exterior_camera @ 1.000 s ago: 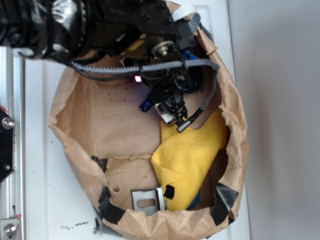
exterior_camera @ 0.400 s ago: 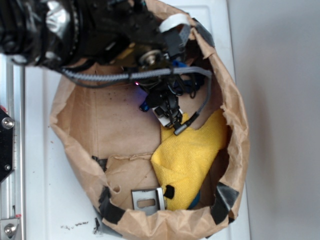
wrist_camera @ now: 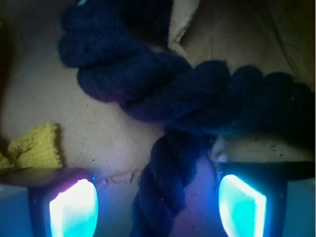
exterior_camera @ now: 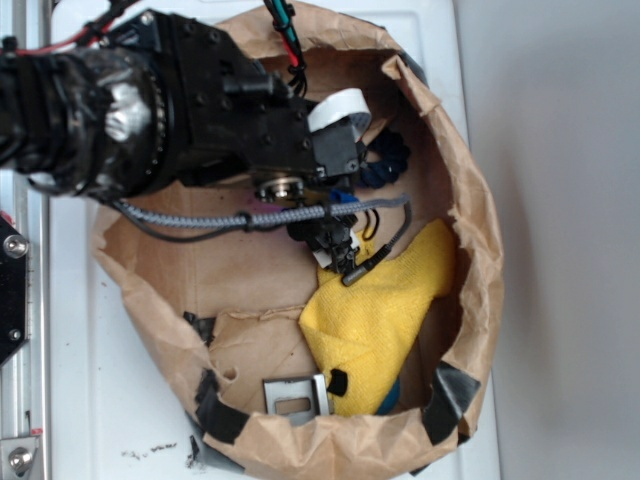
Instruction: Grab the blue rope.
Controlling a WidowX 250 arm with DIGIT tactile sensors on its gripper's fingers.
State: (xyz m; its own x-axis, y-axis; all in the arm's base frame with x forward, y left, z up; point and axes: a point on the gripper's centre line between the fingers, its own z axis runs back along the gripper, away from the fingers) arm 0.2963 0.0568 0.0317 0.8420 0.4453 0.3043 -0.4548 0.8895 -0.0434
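End effector (wrist_camera: pixel 158 202) is spread apart with the blue rope (wrist_camera: pixel 163 182) between its pads; closing early might snag the yellow cloth (wrist_camera: pixel 32 148) just left.

Tool (wrist_camera: pixel 157 206) lowered, jaws apart, arm reaching right

1 blue rope (wrist_camera: pixel 173 103) — 1 yellow cloth (exterior_camera: pixel 385 305) — 1 paper bag (exterior_camera: pixel 480 290) — 1 grey cable (exterior_camera: pixel 250 218).

We looked over both views and honestly can't read anything: no text, labels, brand names, numbers or signs on the paper bag (exterior_camera: pixel 470 250), the yellow cloth (exterior_camera: pixel 385 310) or the robot arm (exterior_camera: pixel 150 120).
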